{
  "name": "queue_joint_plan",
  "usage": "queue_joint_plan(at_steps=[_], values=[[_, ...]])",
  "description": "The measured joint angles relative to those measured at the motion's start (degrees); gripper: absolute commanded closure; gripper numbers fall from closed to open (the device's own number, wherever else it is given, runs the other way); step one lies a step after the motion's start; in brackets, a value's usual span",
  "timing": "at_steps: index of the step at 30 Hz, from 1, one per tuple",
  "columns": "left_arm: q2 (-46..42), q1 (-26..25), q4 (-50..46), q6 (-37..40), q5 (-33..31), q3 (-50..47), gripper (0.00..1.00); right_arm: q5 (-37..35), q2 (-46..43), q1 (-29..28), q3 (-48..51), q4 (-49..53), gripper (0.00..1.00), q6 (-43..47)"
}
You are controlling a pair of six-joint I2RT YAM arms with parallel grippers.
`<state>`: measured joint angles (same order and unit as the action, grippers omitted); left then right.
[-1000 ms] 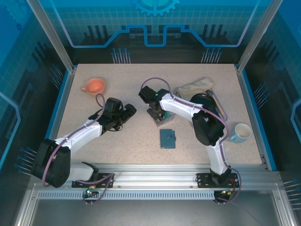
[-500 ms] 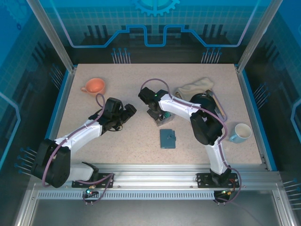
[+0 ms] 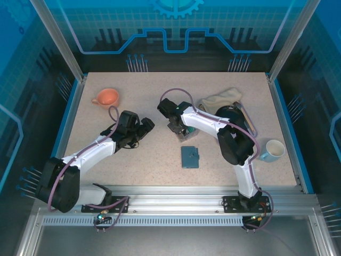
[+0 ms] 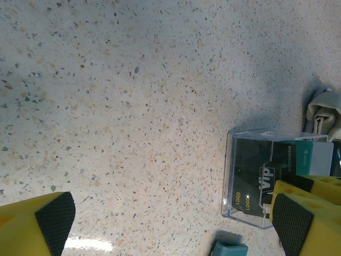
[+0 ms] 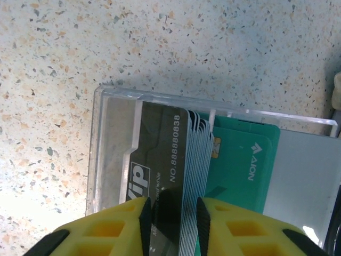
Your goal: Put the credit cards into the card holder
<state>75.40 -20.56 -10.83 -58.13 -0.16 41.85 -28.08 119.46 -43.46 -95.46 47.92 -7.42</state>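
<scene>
The right gripper (image 5: 173, 216) pinches the credit cards (image 5: 193, 160) in the clear box (image 5: 113, 133) at mid-frame. The left gripper (image 4: 171, 221) is spread wide.

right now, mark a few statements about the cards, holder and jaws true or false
The holder lies apart from the clear box. True.
The left jaws hold a card. False: they are open and empty.
The right jaws are around cards in the box. True.
The orange cup sits right of the holder. False: it is far to its left.
</scene>
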Motion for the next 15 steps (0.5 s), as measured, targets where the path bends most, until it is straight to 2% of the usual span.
queue_joint_plan(at_steps=[15], values=[[0.44, 0.0, 0.0, 0.0, 0.02, 0.0, 0.01, -0.02, -1.4, 0.0, 0.02, 0.02, 0.87, -0.02]])
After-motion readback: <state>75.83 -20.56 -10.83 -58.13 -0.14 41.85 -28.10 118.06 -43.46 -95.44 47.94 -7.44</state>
